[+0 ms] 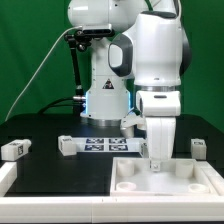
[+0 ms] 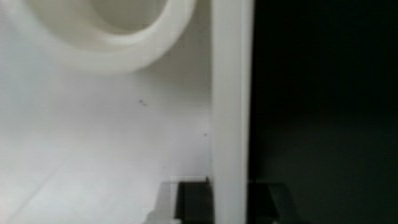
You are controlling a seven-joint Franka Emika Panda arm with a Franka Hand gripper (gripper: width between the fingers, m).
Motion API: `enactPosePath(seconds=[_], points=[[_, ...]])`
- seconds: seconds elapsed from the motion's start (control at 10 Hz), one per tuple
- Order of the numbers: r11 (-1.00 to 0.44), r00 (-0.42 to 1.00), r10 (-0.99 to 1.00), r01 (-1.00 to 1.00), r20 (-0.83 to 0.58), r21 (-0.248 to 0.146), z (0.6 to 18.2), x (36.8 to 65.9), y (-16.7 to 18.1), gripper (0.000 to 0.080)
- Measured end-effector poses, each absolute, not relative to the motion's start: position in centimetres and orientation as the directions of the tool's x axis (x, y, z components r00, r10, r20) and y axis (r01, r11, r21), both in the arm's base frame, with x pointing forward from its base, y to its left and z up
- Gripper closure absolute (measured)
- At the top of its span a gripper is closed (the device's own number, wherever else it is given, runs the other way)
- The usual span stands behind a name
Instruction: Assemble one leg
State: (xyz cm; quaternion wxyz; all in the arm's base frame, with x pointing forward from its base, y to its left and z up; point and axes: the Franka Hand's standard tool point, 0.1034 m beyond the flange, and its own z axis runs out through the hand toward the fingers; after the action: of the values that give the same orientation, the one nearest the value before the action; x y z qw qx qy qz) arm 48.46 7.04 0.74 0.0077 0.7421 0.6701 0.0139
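My gripper (image 1: 155, 158) points straight down at the far edge of the large white panel (image 1: 185, 180). In the wrist view its two dark fingers (image 2: 192, 203) stand on either side of the panel's raised edge wall (image 2: 231, 100) and press against it, so the gripper (image 2: 231, 205) is shut on that edge. A round recess (image 2: 125, 25) of the panel shows nearby. The legs, small white tagged blocks, lie on the black table: one at the exterior view's far left (image 1: 12, 149), one beside the marker board (image 1: 67, 145), one at the right (image 1: 200, 147). None is held.
The marker board (image 1: 108, 145) lies flat in front of the robot base (image 1: 105, 100). A black stand with a cable (image 1: 78, 60) rises behind at the exterior view's left. A white border (image 1: 15, 172) runs along the table's left front.
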Motion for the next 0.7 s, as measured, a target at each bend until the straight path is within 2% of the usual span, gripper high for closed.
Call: enactPosePath(seconds=[0.1, 0.2, 0.3, 0.4, 0.5, 0.6, 0.7], points=[[-0.101, 0.101, 0.995, 0.994, 0.01, 0.03, 0.72, 48.46, 7.02, 0.0673], [-0.101, 0.101, 0.995, 0.994, 0.01, 0.029, 0.69, 48.44, 7.02, 0.0673], [-0.101, 0.101, 0.995, 0.994, 0.01, 0.029, 0.68, 48.43, 7.02, 0.0472], [-0.101, 0.101, 0.995, 0.994, 0.01, 0.029, 0.67, 48.42, 7.02, 0.0472], [-0.101, 0.101, 0.995, 0.994, 0.01, 0.029, 0.66, 48.42, 7.02, 0.0294], [-0.101, 0.101, 0.995, 0.994, 0.01, 0.028, 0.66, 48.42, 7.02, 0.0294], [-0.101, 0.101, 0.995, 0.994, 0.01, 0.028, 0.66, 48.41, 7.02, 0.0181]])
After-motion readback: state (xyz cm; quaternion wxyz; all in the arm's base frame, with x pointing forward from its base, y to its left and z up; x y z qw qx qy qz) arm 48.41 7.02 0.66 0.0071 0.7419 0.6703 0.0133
